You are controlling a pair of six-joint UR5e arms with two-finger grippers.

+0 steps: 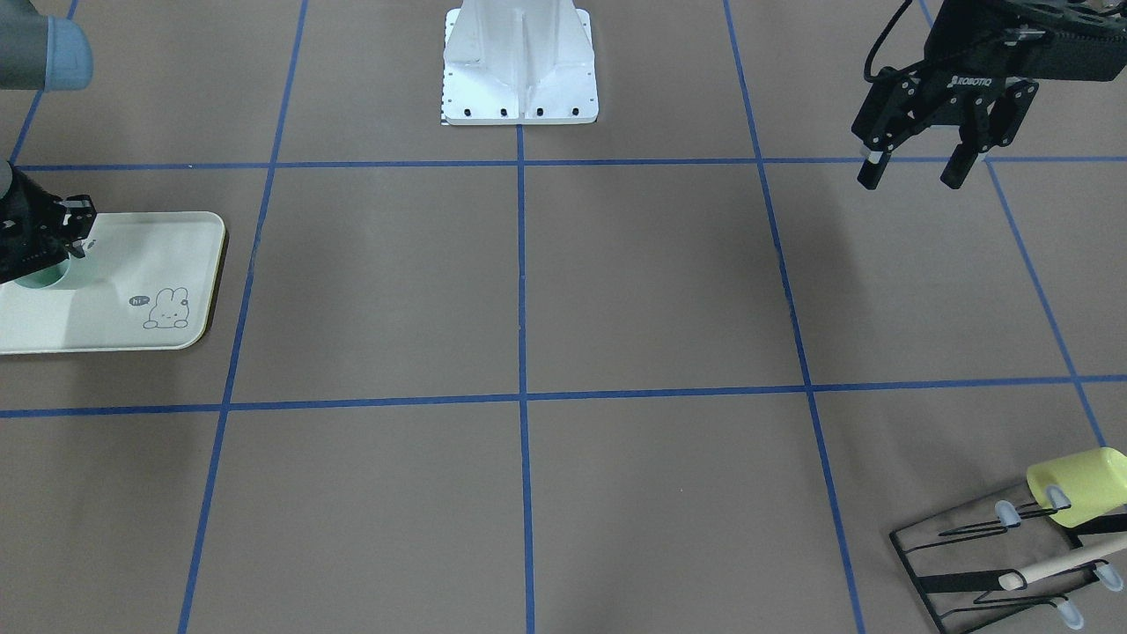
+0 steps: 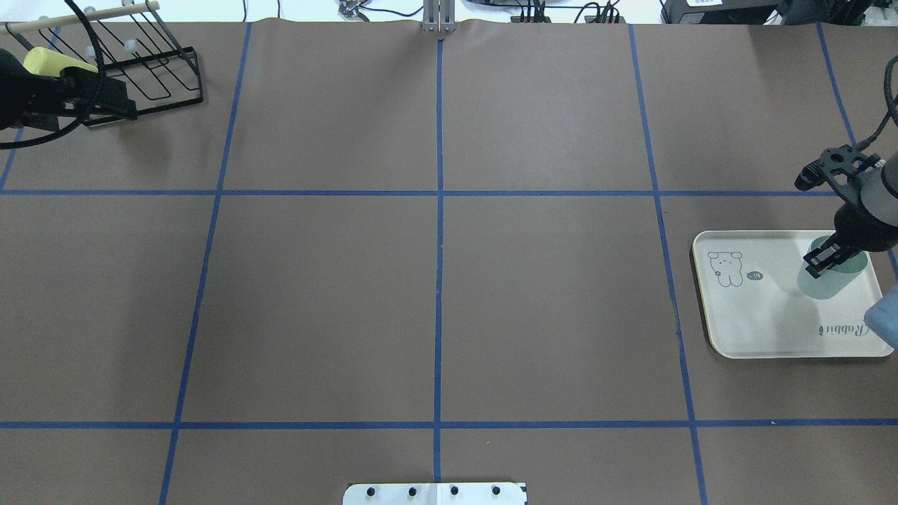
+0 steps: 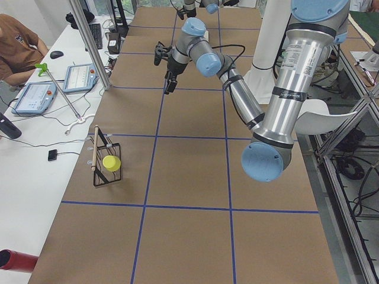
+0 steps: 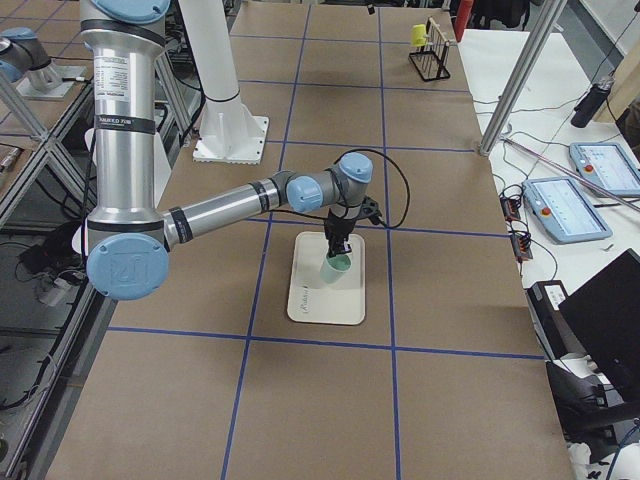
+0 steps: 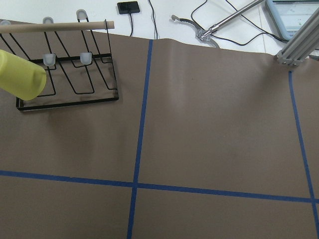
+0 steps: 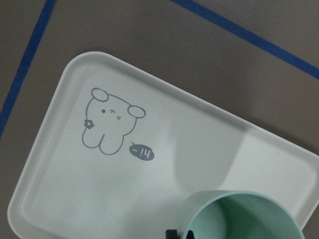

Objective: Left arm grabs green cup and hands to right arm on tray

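Observation:
The pale green cup (image 2: 821,280) is on the cream bunny tray (image 2: 758,315) at the table's right side. My right gripper (image 2: 828,258) is over it, shut on the cup's rim. This also shows in the front view, with cup (image 1: 46,277), tray (image 1: 132,264) and gripper (image 1: 53,242). The right wrist view shows the cup's mouth (image 6: 244,219) and the tray (image 6: 75,199). My left gripper (image 1: 913,176) is open and empty, high above the table's left side, far from the tray.
A black wire rack (image 2: 161,77) with a wooden bar stands at the far left corner. It carries a yellow cup (image 1: 1083,484), which also shows in the left wrist view (image 5: 20,74). The white robot base plate (image 1: 519,79) sits at the near middle edge.

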